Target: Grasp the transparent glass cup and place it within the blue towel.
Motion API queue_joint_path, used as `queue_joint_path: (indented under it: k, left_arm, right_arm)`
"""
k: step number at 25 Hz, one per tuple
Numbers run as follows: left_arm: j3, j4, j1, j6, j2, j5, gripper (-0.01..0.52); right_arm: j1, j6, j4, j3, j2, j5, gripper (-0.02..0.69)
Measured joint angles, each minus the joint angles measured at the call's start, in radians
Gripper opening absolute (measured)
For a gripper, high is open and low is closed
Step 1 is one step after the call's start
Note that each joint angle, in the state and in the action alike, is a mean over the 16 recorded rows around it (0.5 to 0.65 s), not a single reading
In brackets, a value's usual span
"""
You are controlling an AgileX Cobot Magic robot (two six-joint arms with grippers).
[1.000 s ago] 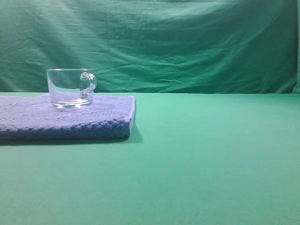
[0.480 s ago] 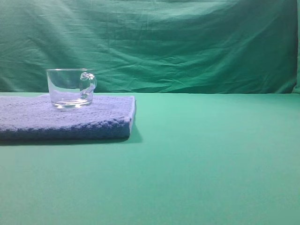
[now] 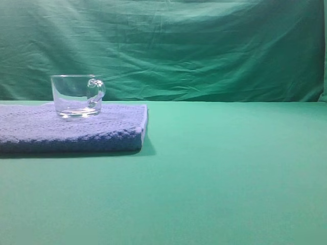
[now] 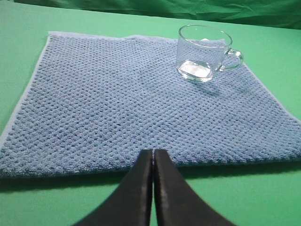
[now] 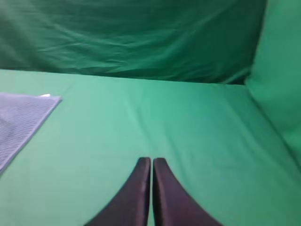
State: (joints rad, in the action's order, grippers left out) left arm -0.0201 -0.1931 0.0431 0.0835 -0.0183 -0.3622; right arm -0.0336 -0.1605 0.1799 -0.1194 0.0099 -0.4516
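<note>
A: Where are the hands?

B: Left gripper [image 4: 153, 157] pinched closed and empty, low off the near edge of the knobbly blue folded towel [image 4: 117, 103]. Right gripper [image 5: 151, 165] likewise closed over bare green tabletop [image 5: 164, 122].

A: And the clear glass handled cup [image 4: 203, 52]?

B: Upright near the towel's far right corner. Placing looks finished; nothing more needed.

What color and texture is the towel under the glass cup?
Blue-purple towel with a knobbly woven weave; clearest in the left wrist view.
</note>
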Motion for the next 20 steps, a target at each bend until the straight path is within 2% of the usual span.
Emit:
queue_joint_path:
  k: [9, 20]
  left_arm:
    - [0.000, 0.000, 0.000, 0.000, 0.000, 0.000, 0.000]
    - [0.000, 0.000, 0.000, 0.000, 0.000, 0.000, 0.000]
  right_arm:
    - [0.050, -0.006, 0.003, 0.124, -0.019, 0.038, 0.000]
    - [0.050, 0.015, 0.006, 0.147, -0.019, 0.055, 0.000]
